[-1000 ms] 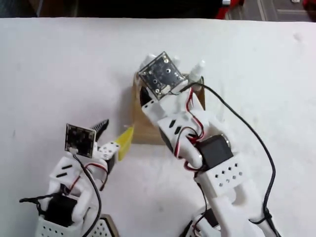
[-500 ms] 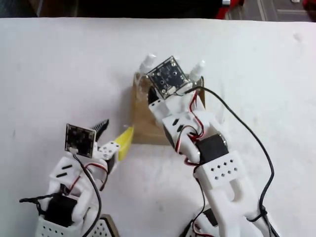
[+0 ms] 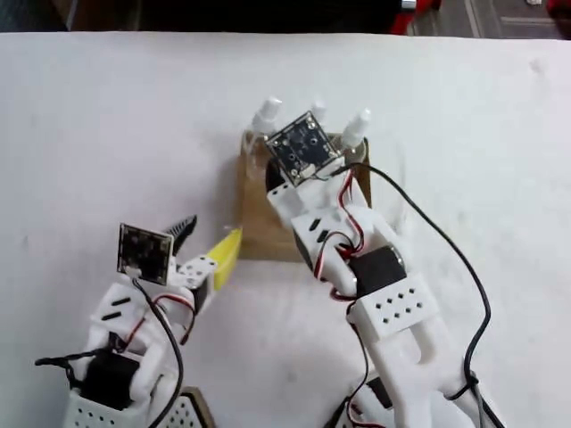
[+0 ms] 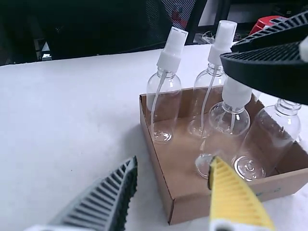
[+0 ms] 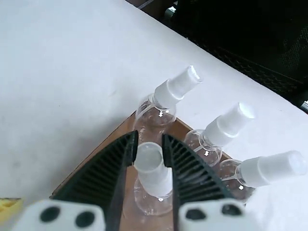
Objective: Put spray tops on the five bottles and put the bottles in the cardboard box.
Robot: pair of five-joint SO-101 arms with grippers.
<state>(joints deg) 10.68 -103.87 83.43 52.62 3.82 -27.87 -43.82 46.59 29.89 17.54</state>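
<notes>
The right pincer [image 5: 148, 139] hangs over the cardboard box [image 3: 252, 223], which sits near the middle of the white tabletop [image 3: 107, 116]. Its two black ribbed fingers [image 5: 108, 175] are drawn in narrow and clamp the white spray top [image 5: 150, 163] of a clear bottle [image 5: 154, 197]. That bottle stands roughly upright inside the box, in its nearer half; whether its base rests on the cardboard floor I cannot tell.

Three more clear bottles stand in a row along the far side of the box, each already wearing a white spray top: the left bottle [image 5: 155, 113] in the far-left corner, the middle bottle [image 5: 204, 142] beside it, and the right bottle [image 5: 233, 173] next along. From the high view their white caps poke out past the far edge of the right arm's wrist camera [image 3: 303, 147], which covers much of the box from above.

The left pincer [image 3: 212, 227] is low over the tabletop just to the left of the box's near-left corner, apart from the cardboard. It is spread wide and holds nothing, with the black finger [image 4: 108, 202] on the left and the yellow finger [image 4: 236, 202] on the side nearer the box. Its opening faces the box, so the left wrist view looks across the low cardboard wall at the standing bottles and at the right pincer's black fingers above them.
</notes>
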